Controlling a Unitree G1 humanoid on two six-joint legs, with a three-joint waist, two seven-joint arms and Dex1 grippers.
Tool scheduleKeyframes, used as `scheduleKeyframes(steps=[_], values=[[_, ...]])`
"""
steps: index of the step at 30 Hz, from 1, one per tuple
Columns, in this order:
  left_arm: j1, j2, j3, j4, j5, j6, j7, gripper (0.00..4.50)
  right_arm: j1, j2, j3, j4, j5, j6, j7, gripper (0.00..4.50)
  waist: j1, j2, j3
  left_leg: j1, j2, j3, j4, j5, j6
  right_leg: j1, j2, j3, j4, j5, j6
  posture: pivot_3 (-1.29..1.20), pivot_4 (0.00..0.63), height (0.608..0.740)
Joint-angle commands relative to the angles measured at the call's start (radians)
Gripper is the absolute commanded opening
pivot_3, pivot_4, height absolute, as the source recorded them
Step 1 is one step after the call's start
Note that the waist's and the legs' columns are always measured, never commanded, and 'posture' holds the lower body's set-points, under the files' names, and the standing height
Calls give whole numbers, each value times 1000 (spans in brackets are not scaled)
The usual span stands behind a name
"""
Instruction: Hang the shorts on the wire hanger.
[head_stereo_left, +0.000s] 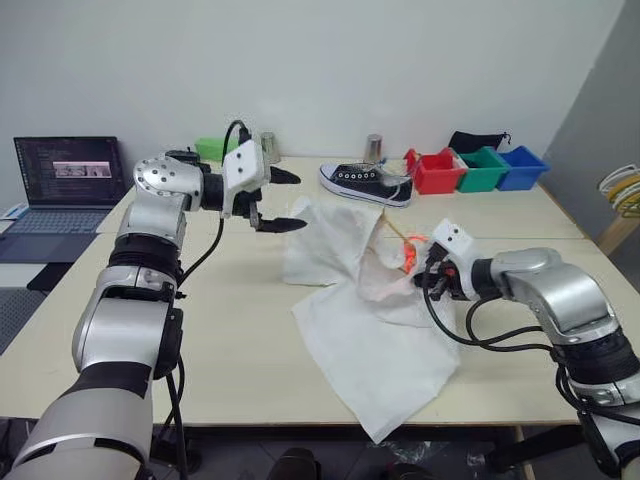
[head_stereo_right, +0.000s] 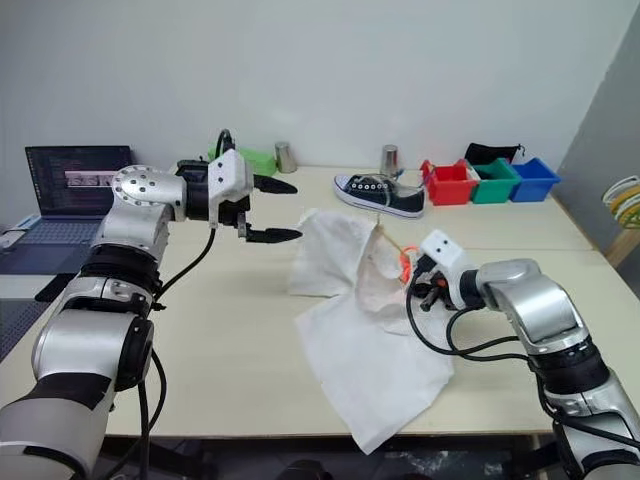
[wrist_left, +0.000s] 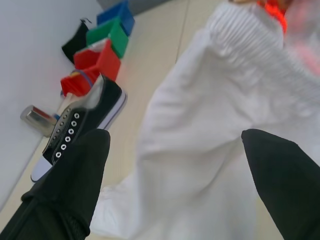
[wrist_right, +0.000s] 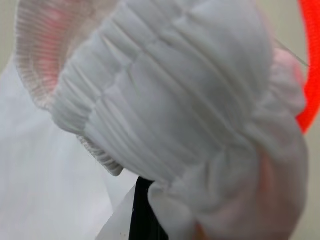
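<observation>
The white shorts (head_stereo_left: 370, 320) lie crumpled on the middle of the table (head_stereo_left: 230, 340). Their gathered waistband (wrist_right: 165, 115) is lifted and bunched over my right gripper (head_stereo_left: 420, 268). That gripper is shut, and the cloth hides its fingertips. The thin tan wire hanger (head_stereo_left: 396, 229) slants out of the raised fabric down to that grip, beside an orange-red patch (head_stereo_left: 410, 256). My left gripper (head_stereo_left: 288, 200) hovers open above the table, just left of the shorts, with nothing between its fingers (wrist_left: 75, 170).
A black sneaker (head_stereo_left: 365, 183) sits behind the shorts. Red (head_stereo_left: 436, 171), green (head_stereo_left: 483, 169) and blue (head_stereo_left: 522, 167) bins line the far right edge. A metal cup (head_stereo_left: 373, 147) stands at the back. A laptop (head_stereo_left: 65, 175) is on the far left.
</observation>
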Motion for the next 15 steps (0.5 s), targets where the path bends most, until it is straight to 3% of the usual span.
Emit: scheduleKeyframes(steps=[1,8,15], values=[[72,-68,45,-282,-144,215,68,4473,36,110,-154,-199,17,134,-148,0,-2,0,0,0,0,0,0,0,0,0,0,0,0,0,0,188,0,740],[197,-158,3,-566,-212,385,162,4473,81,374,-311,-397,-53,274,-411,0,-20,1,-1,2,1,1,0,0,0,0,1,3,3,0,0,139,0,740],[213,-207,-54,-653,-241,426,156,4473,241,437,-404,-607,-121,379,-517,0,-38,4,-3,3,0,3,0,0,0,0,1,4,2,0,0,70,0,740]])
